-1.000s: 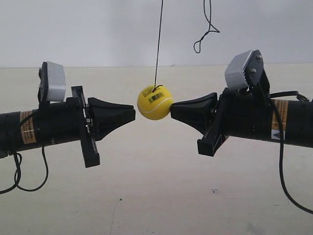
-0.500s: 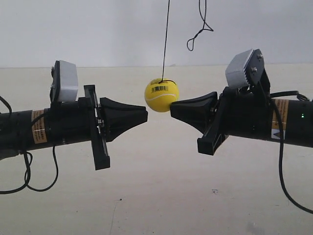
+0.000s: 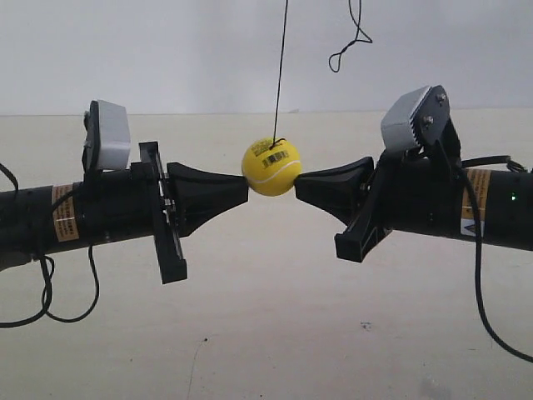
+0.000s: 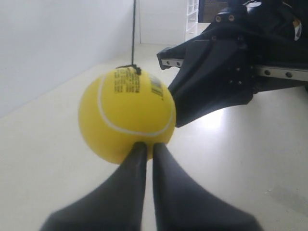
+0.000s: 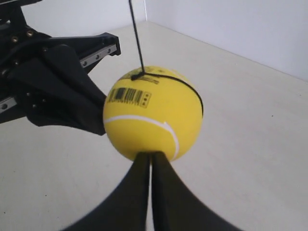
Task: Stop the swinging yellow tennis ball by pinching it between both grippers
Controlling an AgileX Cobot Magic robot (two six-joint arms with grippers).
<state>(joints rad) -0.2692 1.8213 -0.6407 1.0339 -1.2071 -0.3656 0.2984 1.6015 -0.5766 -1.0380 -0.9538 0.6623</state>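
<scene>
The yellow tennis ball (image 3: 271,167) hangs on a thin black string (image 3: 281,75) with its barcode sticker facing the exterior camera. It sits between two black beak-like grippers whose tips touch its opposite sides. My left gripper (image 3: 246,188), at the exterior view's left, is shut. In the left wrist view, the left gripper (image 4: 146,144) presses its tip on the ball (image 4: 126,115). My right gripper (image 3: 297,182) is also shut. In the right wrist view, the right gripper (image 5: 150,154) has its tip against the ball (image 5: 153,118). Neither gripper holds the ball inside its jaws.
A loose loop of black string (image 3: 350,46) dangles above the right arm. Black cables hang under both arms (image 3: 50,292) (image 3: 491,308). A pale floor (image 3: 266,333) lies below and a white wall (image 3: 166,50) stands behind.
The left gripper has advanced towards the ball over the last second, closing the gap. The ball swung right and up, then settled slightly back down. The right gripper's tip shifted a little rightward.
</scene>
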